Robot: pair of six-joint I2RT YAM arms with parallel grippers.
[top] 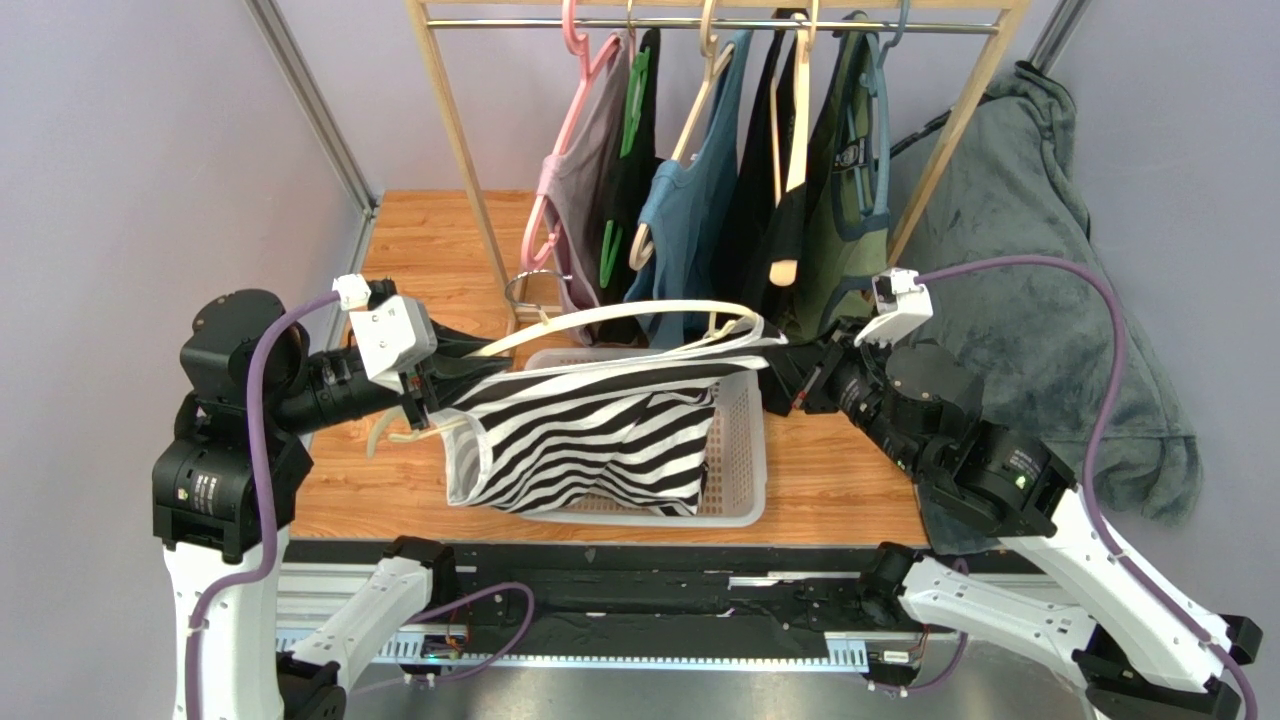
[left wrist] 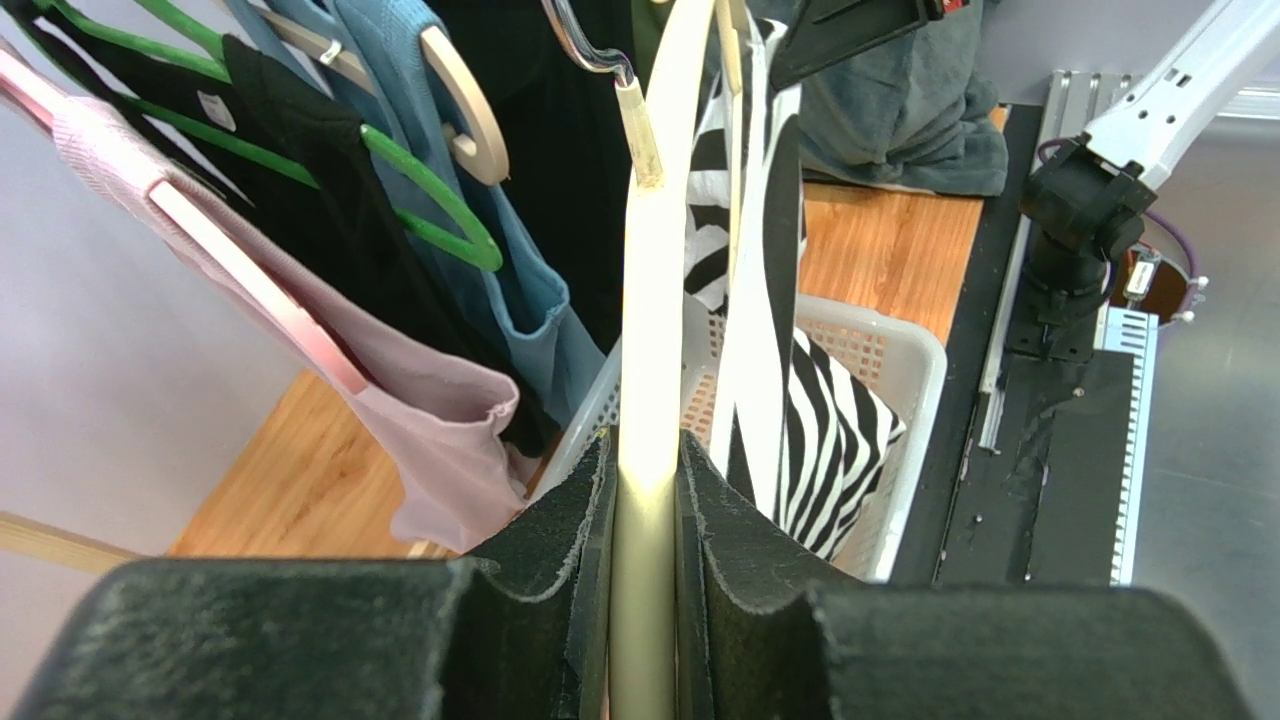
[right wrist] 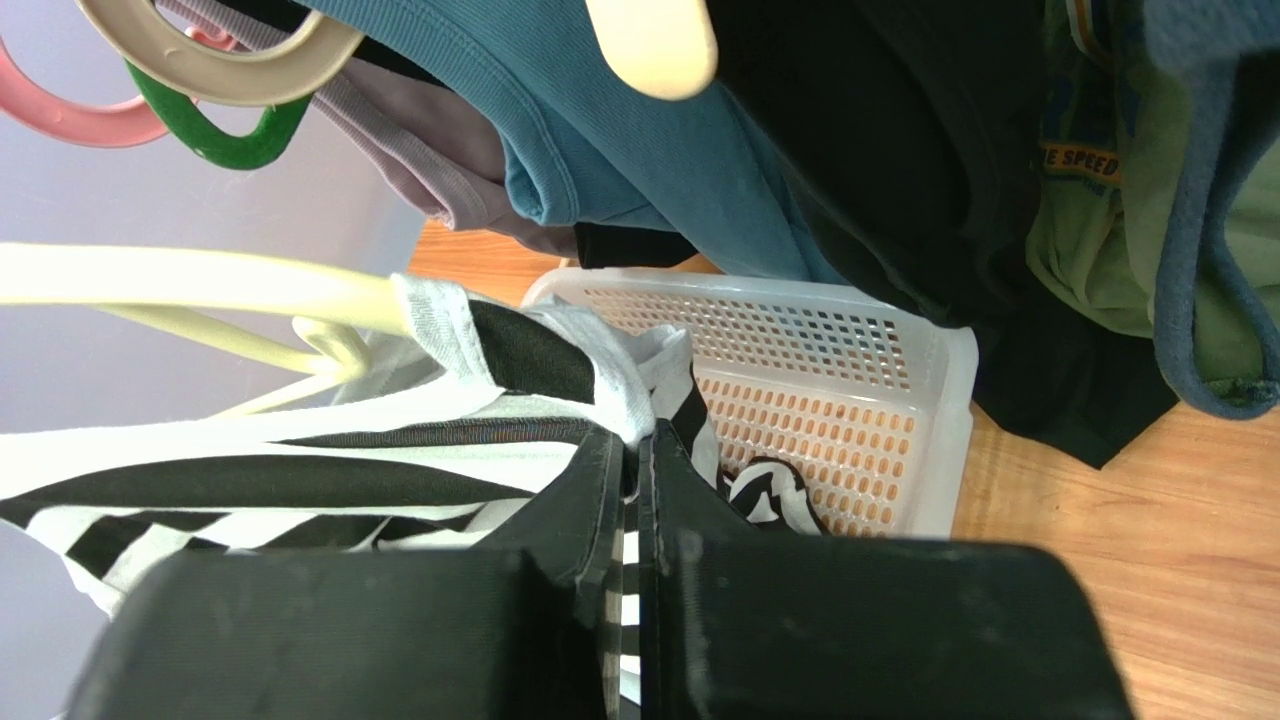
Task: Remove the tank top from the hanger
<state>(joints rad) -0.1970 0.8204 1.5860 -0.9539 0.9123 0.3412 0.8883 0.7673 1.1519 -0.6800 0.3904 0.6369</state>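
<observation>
Top view: left fingers (top: 433, 393) in plain sight just above the striped cloth, seemingly clamped on the hanger. The left wrist view settled it: 2 black, coarse-faced pads (left wrist: 559, 578) clamped on a smooth cream arm of the hanger (left wrist: 646, 450), pressing it from both sides. Hanger's lower end was cut off by the frame edge, and its far end ran out of focus. Right fingers (right wrist: 579, 518) were pressed together with a thin fold of the tank top (right wrist: 496, 353) pinched in the slit. How much cloth sat inside could not be told. Tank top (top: 601, 428), soft knit with bold black and white stripes and a white bound edge, hung stretched between the 2 arms. It was not yet off the hanger: 1 strap wrapped the cream arm (right wrist: 211, 278) in the right wrist view. Its lower part sagged into the basket (top: 744, 465), a white plastic box with perforated walls and rounded corners standing on the wooden worktop (top: 428, 240); the basket's near-left wall was covered by the cloth. Behind, a wooden-framed rail (top: 706, 18) carried several garments (top: 684, 210) on pink, green and pale hangers, overlapping so the count was unclear. A grey fleece blanket (top: 1052, 300) draped at right, its lower edge behind the right arm.
</observation>
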